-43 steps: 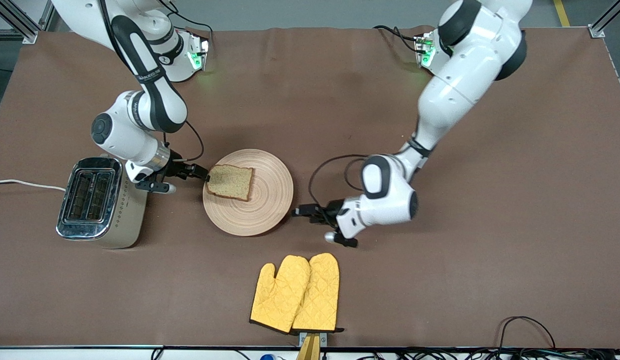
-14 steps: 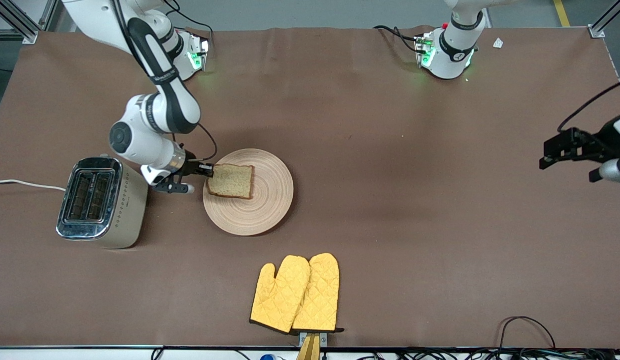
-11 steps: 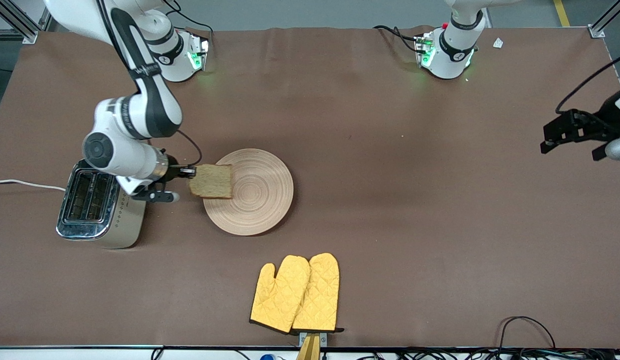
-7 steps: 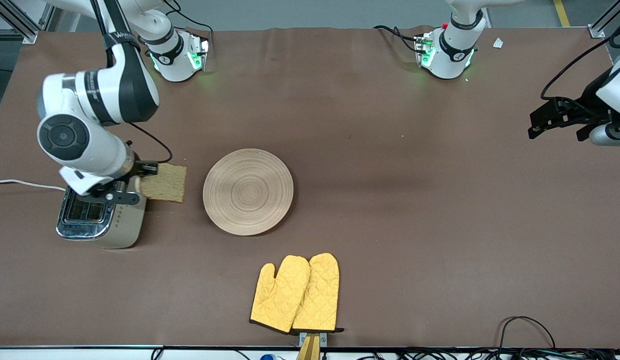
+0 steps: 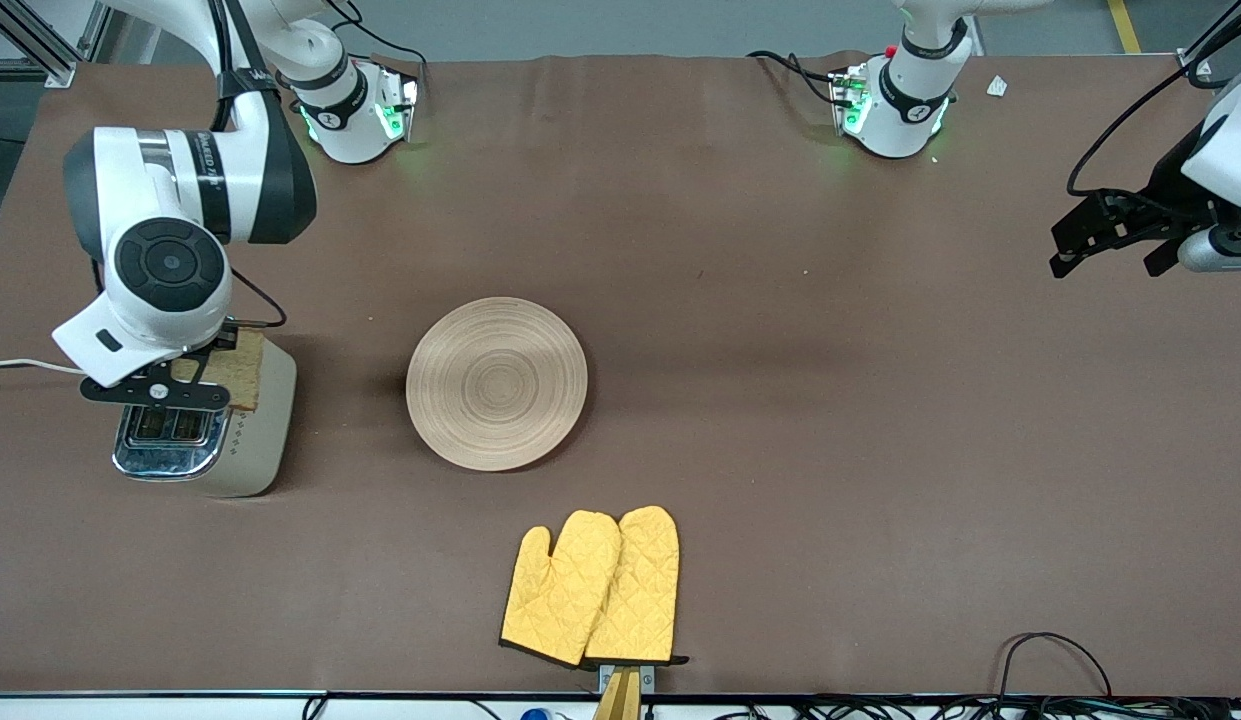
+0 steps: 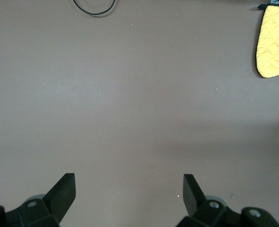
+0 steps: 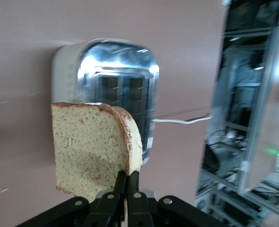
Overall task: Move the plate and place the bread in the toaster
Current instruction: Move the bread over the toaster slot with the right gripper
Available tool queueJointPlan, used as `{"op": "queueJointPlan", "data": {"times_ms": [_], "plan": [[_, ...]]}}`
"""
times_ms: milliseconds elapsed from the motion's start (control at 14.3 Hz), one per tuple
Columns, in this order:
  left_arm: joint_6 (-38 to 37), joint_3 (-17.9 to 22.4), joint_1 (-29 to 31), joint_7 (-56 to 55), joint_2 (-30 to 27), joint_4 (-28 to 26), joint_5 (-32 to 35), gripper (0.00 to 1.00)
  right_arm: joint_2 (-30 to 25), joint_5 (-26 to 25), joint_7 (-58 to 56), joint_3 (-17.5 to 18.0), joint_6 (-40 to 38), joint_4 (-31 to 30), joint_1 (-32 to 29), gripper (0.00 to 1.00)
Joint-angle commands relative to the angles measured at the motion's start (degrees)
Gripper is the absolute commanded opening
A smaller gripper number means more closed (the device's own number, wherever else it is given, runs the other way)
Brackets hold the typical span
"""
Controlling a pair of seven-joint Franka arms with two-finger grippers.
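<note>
1. Right now I have the right gripper (image 7: 126, 189) pinching the bread (image 7: 94, 149) by one edge, so the slice hangs from it over the toaster (image 5: 202, 425).
2. From the right wrist view I judge that the slice is not yet lined up with the toaster's two slots, which lie lower down and a little to one side.
3. To do this well, I would turn the wrist until the slice stands on edge and runs along a slot, then centre it over that slot before lowering.
4. I would come down slowly and let go only once the lower crust is inside the slot; a crust corner catching on the chrome top would tip the slice off.
5. Meanwhile the plate (image 5: 496, 383) sits bare on the tabletop (image 5: 780, 450), nearer mid-tabletop than the toaster.
6. My left gripper (image 6: 129, 194) waits over bare tabletop at its own end, fingers spread and holding nothing.
7. Yellow oven mitts (image 5: 592, 585) lie nearer the front camera than the plate, clear of the work.
</note>
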Motion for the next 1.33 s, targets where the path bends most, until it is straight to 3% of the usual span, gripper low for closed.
{"op": "queueJointPlan", "data": {"times_ms": [0,279,1257], "plan": [[1.08,0.16,-0.46,0.00,-1.15,-0.77,-0.16,1.00,0.53,-8.00,1.10,0.12,0.75,0.20,-0.09,0.00],[1.00,0.07,-0.20,0.16,-0.35,0.38,-0.16,1.00,1.32,-11.63,2.06,0.04,1.62,-0.68,-0.88,0.00],[0.99,0.60,-0.11,0.87,0.09,1.52,-0.16,1.00,10.02,-11.54,8.65,0.12,11.03,-6.30,-2.73,0.01]]}}
